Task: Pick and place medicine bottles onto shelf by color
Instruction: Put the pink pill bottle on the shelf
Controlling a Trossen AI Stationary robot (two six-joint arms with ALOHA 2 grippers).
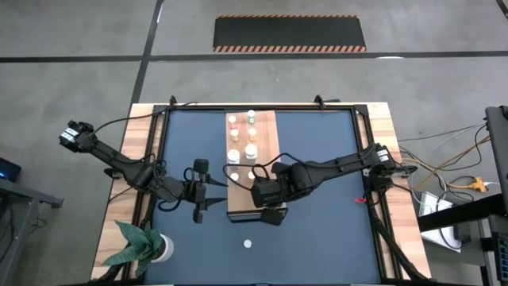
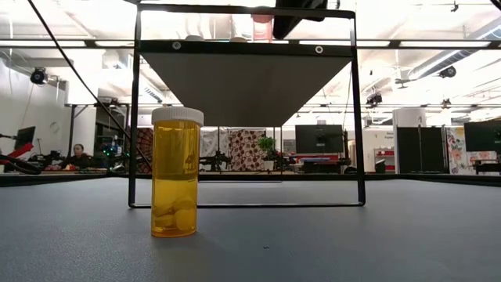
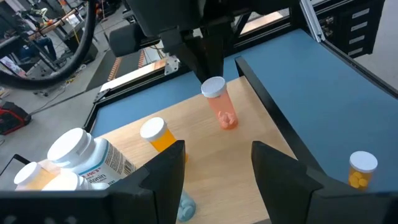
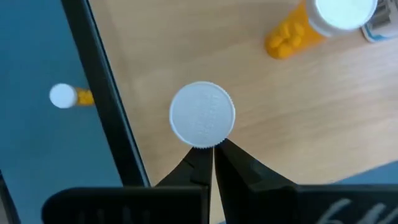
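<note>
Counter point(image 1: 317, 167): dark blue mat framed by a wooden rim, both arms reaching in from the sides.

Shelf point(image 1: 266, 147): long light-wood board lying near the middle of the mat, running from the far side toward the near side. Its far half carries a cluster of medicine bottles point(image 1: 238, 137), white caps up, standing in two loose rows. In the left wrist view, larger white labelled bottles point(image 3: 81, 152) crowd one end of the board, with an orange bottle point(image 3: 157, 134) just beside them.

Left arm: comes in from the left. Left pincer point(image 1: 198, 191) hovers over the mat just beside the shelf's left edge, fingers spread apart, nothing between them.

Right arm: comes in from the right, wrist over the near end of the shelf. Right pincer point(image 4: 211, 163) fingers pressed together, tips just beside the white cap of the pink bottle point(image 3: 221, 109), not around it. That bottle stands upright on the board, alone near the shelf's near end.

Lone orange bottle point(image 2: 176, 172): white cap, pills visible at its bottom, upright on the mat in front of the shelf, well apart from both arms.

Potted plant point(image 1: 141, 245): near-left corner of the counter.
</note>
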